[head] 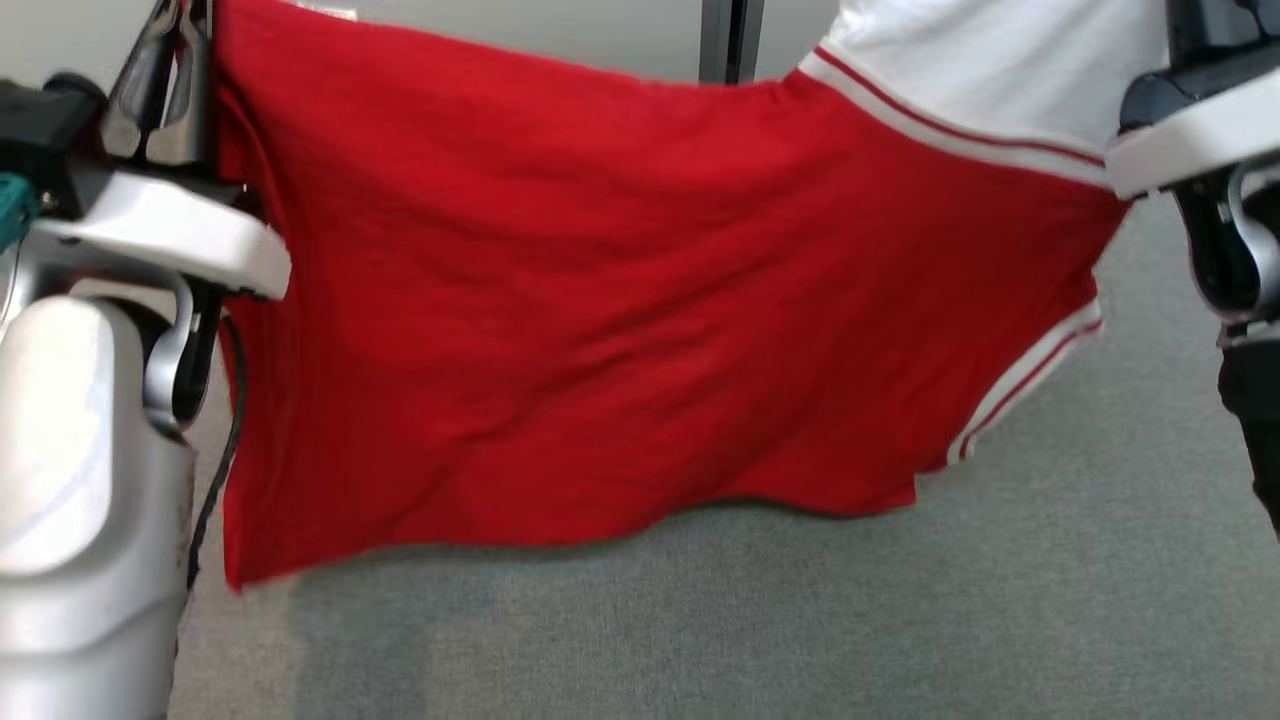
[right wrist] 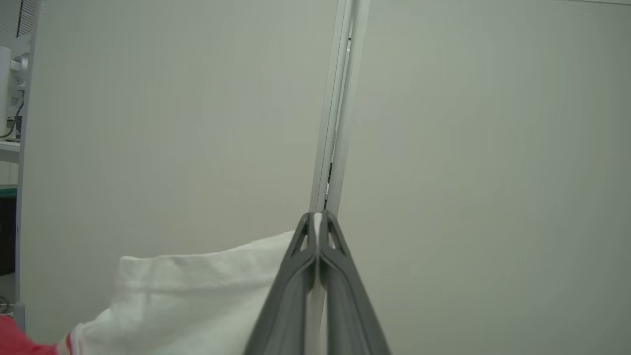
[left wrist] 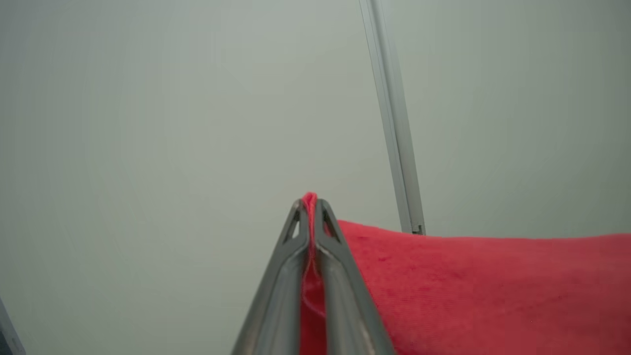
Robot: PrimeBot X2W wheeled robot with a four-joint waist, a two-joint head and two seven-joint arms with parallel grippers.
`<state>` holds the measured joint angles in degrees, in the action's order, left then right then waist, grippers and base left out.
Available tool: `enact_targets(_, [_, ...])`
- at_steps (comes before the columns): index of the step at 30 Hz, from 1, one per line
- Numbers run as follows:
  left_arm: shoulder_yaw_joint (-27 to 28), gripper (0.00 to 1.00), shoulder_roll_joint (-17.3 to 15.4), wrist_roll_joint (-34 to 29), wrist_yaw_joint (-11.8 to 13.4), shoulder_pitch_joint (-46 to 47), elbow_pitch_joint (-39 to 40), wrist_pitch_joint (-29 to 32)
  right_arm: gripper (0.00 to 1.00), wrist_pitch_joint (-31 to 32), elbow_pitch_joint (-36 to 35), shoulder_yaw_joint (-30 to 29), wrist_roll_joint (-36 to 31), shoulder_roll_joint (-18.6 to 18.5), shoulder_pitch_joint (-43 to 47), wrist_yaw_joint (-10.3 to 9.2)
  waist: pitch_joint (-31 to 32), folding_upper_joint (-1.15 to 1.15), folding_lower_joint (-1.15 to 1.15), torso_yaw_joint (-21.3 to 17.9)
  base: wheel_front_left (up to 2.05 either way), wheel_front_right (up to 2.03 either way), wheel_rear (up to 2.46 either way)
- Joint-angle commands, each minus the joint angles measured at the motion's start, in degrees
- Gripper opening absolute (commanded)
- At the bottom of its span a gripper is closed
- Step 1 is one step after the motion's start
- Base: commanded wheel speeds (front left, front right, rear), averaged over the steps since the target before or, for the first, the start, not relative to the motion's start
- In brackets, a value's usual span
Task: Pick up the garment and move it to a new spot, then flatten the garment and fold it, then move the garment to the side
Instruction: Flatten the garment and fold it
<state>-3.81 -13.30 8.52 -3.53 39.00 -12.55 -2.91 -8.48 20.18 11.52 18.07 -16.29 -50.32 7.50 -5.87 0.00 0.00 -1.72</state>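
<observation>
The garment (head: 620, 300) is a red shirt with a white sleeve edged in red-and-white stripes. It hangs spread in the air between my two arms, its lower edge above the grey carpet. My left gripper (head: 185, 40) at the upper left is shut on the red top corner; in the left wrist view red cloth (left wrist: 493, 286) is pinched between the fingertips of the left gripper (left wrist: 310, 202). In the right wrist view my right gripper (right wrist: 316, 217) is shut on the white sleeve (right wrist: 197, 296). In the head view the right wrist (head: 1200, 140) shows at the upper right, its fingertips out of frame.
Grey carpet (head: 800, 620) lies below the hanging shirt. Pale partition panels with a vertical metal post (head: 730, 40) stand just behind it. The post also appears in the left wrist view (left wrist: 394, 123) and the right wrist view (right wrist: 340, 98).
</observation>
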Motion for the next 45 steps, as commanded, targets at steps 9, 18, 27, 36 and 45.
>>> enact_targets(9, [-3.9, 0.0, -0.3, -5.6, 0.6, 24.1, -13.8, -6.1, 0.0, -4.2, 14.5, -0.5, -5.5, -1.3, -24.4, -0.02, -12.9, 0.0, 0.0, 0.1, 0.0, 0.0, 0.0])
enact_targets(18, [-2.2, 0.0, 0.2, -4.9, 1.9, 37.9, -20.9, -12.3, 0.0, -6.8, 15.8, -8.8, -11.0, -2.0, -37.2, -0.03, -16.9, 0.0, 0.0, -0.7, 0.0, 0.0, 0.0])
enact_targets(27, [2.8, 0.0, 2.1, -1.7, 0.9, 12.2, -16.2, -12.2, 0.0, -6.8, 3.6, -7.8, -2.4, -2.6, -9.9, -0.03, -17.7, 0.0, 0.0, -2.0, 0.0, 0.0, 0.0])
enact_targets(36, [7.7, 0.0, 7.8, -1.3, -0.4, -13.2, -13.6, -12.2, 0.0, -6.8, -1.8, -10.5, 4.2, 0.1, 23.6, -0.03, -13.2, 0.0, 0.0, -2.2, 0.0, 0.0, 0.0])
enact_targets(45, [10.9, 0.0, 9.9, -0.9, -0.2, -30.1, -12.2, -12.2, 0.0, -6.8, 0.5, -8.0, 6.5, 1.9, 38.3, -0.03, -3.5, 0.0, 0.0, -3.6, 0.0, 0.0, 0.0])
